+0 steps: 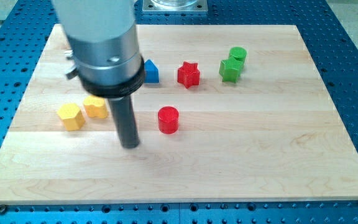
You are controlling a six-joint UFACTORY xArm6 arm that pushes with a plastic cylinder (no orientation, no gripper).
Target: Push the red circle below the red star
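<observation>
**Entry: red circle short of its place, rod standing at its 9 o'clock**

**Board.** Pale wooden board [241, 174] on a blue perforated bench [353, 74].

**End effector.** A straight dark rod with no jaws; it holds nothing and can only push. The tip [130, 145] rests on the board, near the red circle but apart from it, bare wood showing between the two. It sits at roughly 8 to 9 o'clock of the circle, slightly lower in the view.

**Task items.**
- Red circle [168, 119]: upright, a little left of board centre, touching nothing.
- Red star [189, 74]: at about 1 o'clock of the circle, well apart from it.

**Other items.**
- Blue block [151, 71], house-like in outline: just beside the star at its 9 o'clock, partly hidden by the arm housing.
- Two green blocks, one rounded [237, 55] and one faceted [230, 70]: touching or nearly so, at the star's 3 o'clock.
- Two yellow blocks [71, 116] and [96, 107], shapes unclear: close together at the tip's 10 o'clock.

**Step in hand (judged).** Approach to contact; the circle already lies lower than the star but offset to the view's left.

**Next move (judged).** A short push toward 3 o'clock, applied through the circle's middle so it slides straight, stopping once it sits at the star's 6 o'clock.
</observation>
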